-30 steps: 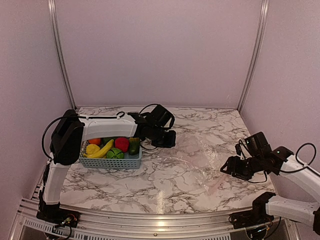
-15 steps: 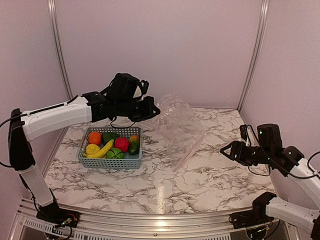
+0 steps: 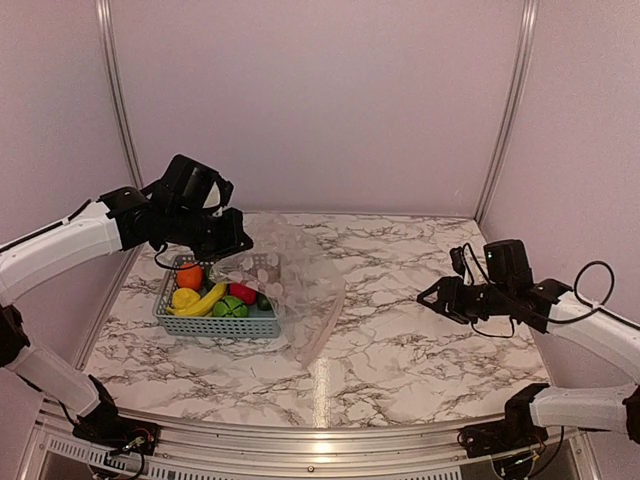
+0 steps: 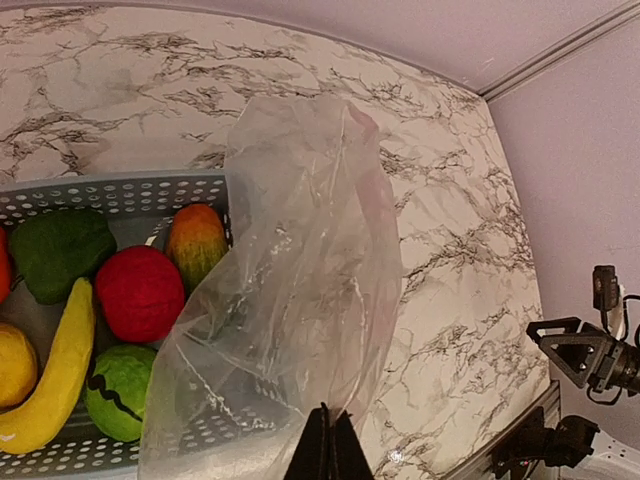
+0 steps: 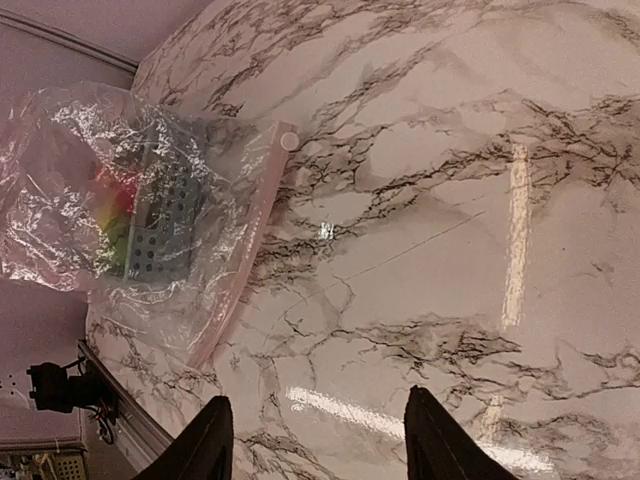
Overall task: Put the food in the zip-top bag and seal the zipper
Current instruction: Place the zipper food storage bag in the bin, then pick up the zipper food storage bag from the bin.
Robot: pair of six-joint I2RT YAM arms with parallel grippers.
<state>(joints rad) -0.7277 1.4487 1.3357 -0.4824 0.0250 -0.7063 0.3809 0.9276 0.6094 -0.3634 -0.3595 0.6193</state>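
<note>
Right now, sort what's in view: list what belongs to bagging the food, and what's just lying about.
Job: bag, zipper, orange, lemon, banana, apple, pepper, mango, melon; left end effector, shut on the bag.
Lying about: basket under the food, table.

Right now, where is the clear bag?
In the top view the bag hangs left of centre from the shut left claw, draped over the right end of the basket.
</note>
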